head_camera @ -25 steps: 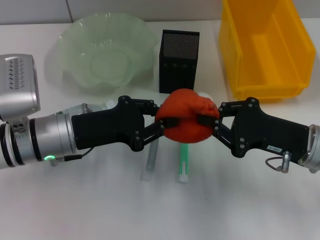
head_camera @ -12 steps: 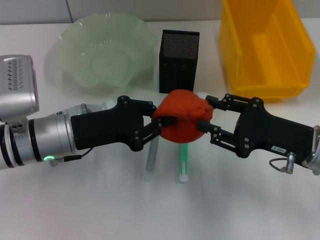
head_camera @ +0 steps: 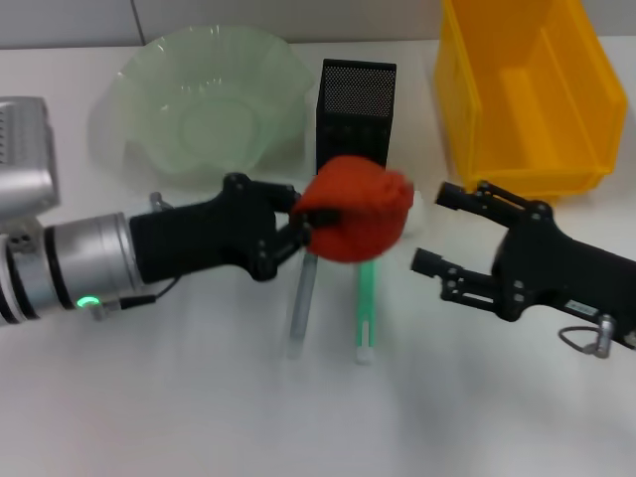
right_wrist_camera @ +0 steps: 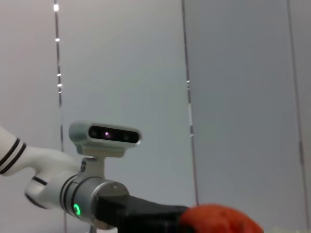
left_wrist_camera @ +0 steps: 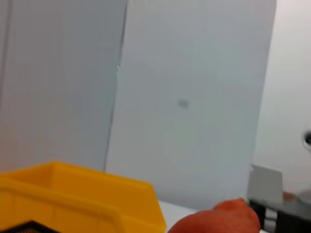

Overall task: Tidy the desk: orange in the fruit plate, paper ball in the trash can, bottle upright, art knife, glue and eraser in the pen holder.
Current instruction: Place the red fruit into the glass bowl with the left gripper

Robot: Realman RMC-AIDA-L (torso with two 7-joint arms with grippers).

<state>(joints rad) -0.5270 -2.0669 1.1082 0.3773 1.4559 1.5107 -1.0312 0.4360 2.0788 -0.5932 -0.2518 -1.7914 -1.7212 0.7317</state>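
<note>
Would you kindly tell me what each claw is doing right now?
Left claw: closed on the orange, held above the table.
Right claw: open, holding nothing, beside the orange.

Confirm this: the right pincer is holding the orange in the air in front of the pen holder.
Wrong pincer. The left pincer holds the orange in the air in front of the pen holder; the right pincer is open and clear of it, as the head view shows.

The tabletop (head_camera: 199, 417) is viewed from above and in front by the head camera. Both wrist cameras are aimed nearly level toward the wall, close in. The orange (head_camera: 355, 221) is shared by all three views; the trash can (left_wrist_camera: 73, 194) by head and left wrist views.
</note>
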